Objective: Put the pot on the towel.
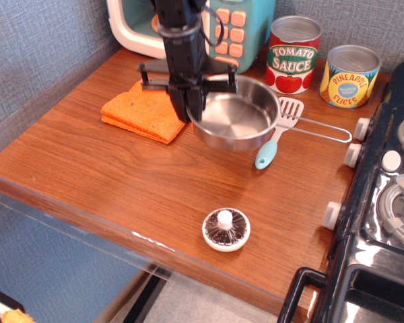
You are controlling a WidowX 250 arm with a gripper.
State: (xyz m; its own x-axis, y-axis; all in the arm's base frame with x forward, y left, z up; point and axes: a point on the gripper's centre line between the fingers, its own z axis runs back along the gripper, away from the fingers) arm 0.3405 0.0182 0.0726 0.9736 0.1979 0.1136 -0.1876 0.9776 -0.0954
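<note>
The pot [237,121] is a shiny shallow steel pan with a thin wire loop handle [320,130] pointing right. My gripper [190,110] is shut on its left rim and holds it lifted above the counter, to the right of the towel. The towel [146,110] is a folded orange cloth lying on the wooden counter at the back left, just left of the gripper. The pot overlaps the head of a white spatula below it.
A white spatula with a blue handle [267,154] lies under the pot's right side. A tomato sauce can [293,55] and a pineapple can [349,76] stand at the back right. A toy microwave [223,30] stands behind. A mushroom-like knob [225,229] sits near the front. A stove [384,195] is at the right.
</note>
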